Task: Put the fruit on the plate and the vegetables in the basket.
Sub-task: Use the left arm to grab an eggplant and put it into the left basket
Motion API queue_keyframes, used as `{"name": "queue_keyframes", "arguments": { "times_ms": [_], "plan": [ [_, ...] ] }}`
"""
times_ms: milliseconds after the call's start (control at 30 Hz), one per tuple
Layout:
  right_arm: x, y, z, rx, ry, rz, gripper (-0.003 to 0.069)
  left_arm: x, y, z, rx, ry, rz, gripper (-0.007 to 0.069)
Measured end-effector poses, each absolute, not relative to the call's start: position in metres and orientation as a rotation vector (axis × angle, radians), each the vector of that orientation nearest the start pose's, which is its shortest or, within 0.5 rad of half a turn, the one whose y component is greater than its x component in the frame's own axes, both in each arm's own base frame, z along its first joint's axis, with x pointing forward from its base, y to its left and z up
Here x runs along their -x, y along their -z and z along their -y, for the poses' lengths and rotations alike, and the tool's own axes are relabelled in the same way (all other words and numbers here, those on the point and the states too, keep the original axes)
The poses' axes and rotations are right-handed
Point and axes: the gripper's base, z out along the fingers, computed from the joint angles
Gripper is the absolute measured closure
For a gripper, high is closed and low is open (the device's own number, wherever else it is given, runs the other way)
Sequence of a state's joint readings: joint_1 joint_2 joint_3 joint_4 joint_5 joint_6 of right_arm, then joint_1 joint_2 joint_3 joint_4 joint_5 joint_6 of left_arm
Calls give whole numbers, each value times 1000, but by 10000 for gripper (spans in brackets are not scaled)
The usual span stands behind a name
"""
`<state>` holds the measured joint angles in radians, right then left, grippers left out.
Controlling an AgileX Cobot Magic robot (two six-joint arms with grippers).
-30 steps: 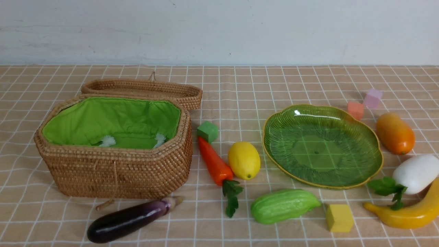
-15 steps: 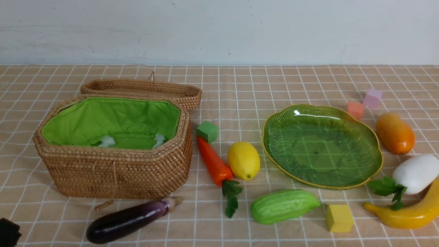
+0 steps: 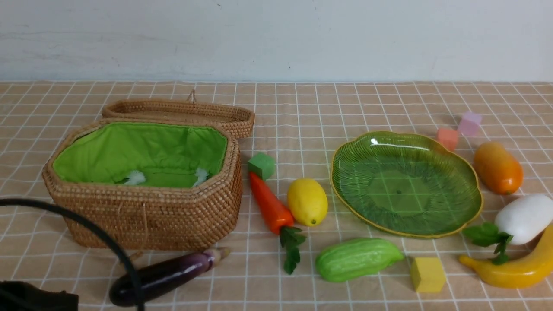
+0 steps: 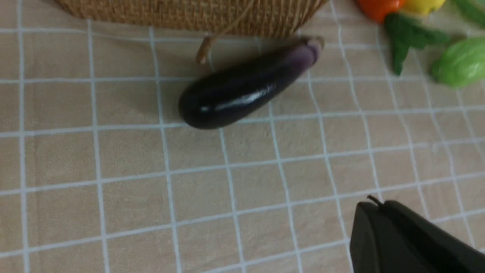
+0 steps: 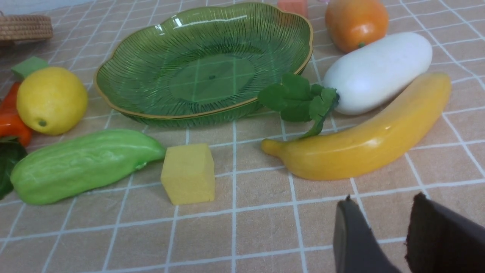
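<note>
My left gripper (image 4: 379,205) has shut on nothing.
Its fingers press together above bare cloth (image 4: 113,170), short of the eggplant (image 4: 246,89) lying by the basket (image 3: 147,216); my left arm (image 3: 30,298) has entered the near-left corner. My right gripper (image 5: 383,198) hangs parted, empty, beside the banana (image 5: 363,140).

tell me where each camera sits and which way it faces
Front view: between the arms, facing forward over the basket and plate to the wall; a dark bit of the left arm and a black cable show.
Left wrist view: above the cloth, looking down at the eggplant beside the basket; shut left pincer at the edge.
Right wrist view: low, facing banana, radish and plate; open, empty right pincer in front.
Shared: both wrist views catch the green gourd.
</note>
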<state>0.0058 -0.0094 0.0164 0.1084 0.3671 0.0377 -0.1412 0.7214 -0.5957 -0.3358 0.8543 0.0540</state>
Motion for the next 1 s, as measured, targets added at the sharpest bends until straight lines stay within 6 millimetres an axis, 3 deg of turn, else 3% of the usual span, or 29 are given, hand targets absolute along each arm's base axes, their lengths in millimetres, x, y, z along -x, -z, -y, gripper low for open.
{"name": "queue_keyframes", "arguments": {
  "times_ms": [67, 300, 400, 500, 533, 667, 733, 767, 800, 900, 1000],
  "plan": [
    [-53, -176, -4, -106, -147, -1845, 421, -122, -282, 42, -111, 456, -2469, 638],
    [-56, -189, -9, -522, -614, -1637, 421, -126, -280, 51, -340, 519, -2473, 638],
    [-56, -193, -9, -610, -712, -1575, 427, -126, -280, 51, -391, 502, -2457, 638],
    [-52, -203, -16, -598, -804, -1626, 453, -128, -280, 51, -408, 491, -2445, 638],
    [-48, -214, -21, -544, -835, -1662, 465, -129, -280, 51, -420, 484, -2441, 638],
    [-22, -291, -41, -79, -861, -1854, 529, -136, -270, 61, -603, 458, -2467, 638],
    [-12, -331, -46, 156, -820, -1912, 541, -142, -262, 69, -721, 418, -2474, 638],
    [-11, -333, -46, 194, -814, -1928, 542, -143, -261, 70, -741, 406, -2474, 638],
    [-5, -358, -48, 345, -779, -1960, 544, -151, -255, 75, -822, 343, -2468, 638],
    [-1, -382, -49, 509, -719, -1981, 544, -169, -247, 78, -880, 225, -2421, 603],
    [1, -389, -50, 578, -694, -1982, 544, -181, -240, 79, -902, 161, -2406, 530]
  ]
}}
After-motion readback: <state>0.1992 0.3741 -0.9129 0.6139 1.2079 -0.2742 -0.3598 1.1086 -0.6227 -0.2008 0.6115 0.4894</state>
